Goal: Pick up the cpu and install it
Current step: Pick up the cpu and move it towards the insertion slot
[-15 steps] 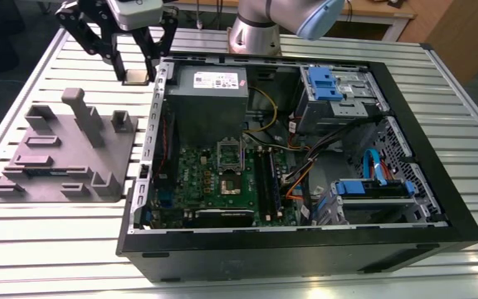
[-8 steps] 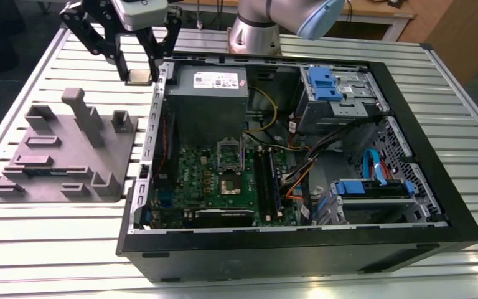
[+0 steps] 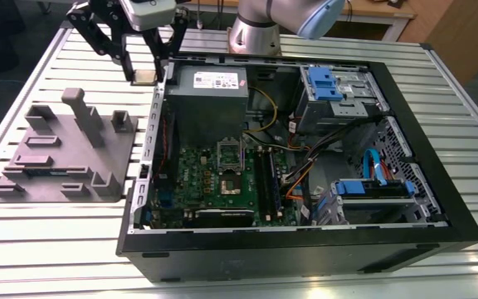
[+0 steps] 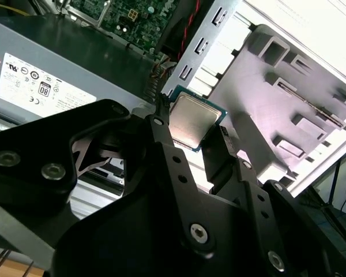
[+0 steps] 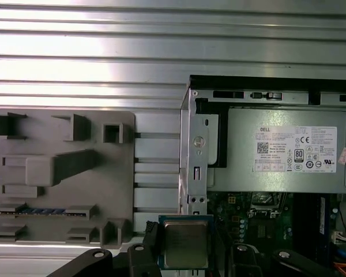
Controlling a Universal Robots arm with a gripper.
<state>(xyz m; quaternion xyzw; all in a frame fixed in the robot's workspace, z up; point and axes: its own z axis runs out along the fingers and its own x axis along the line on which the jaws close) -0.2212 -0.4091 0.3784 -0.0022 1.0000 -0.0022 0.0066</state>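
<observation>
Black two-finger gripper [image 3: 149,72] clamped on small square silver-topped cpu [image 3: 145,77], held aloft betw. grey moulded holder [image 3: 56,156] and open black PC case [image 3: 305,249]. Pickup done; cpu not yet on green motherboard [image 3: 214,187], install left.

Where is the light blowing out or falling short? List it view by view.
Second wrist view: the slatted table is washed out to white, the pincer reads as a near-black mass, the cpu lid carries a soft sheen. First wrist view: bright glare bands on the table slats. Exterior view: even light, with the computer case interior in shadow.
</observation>
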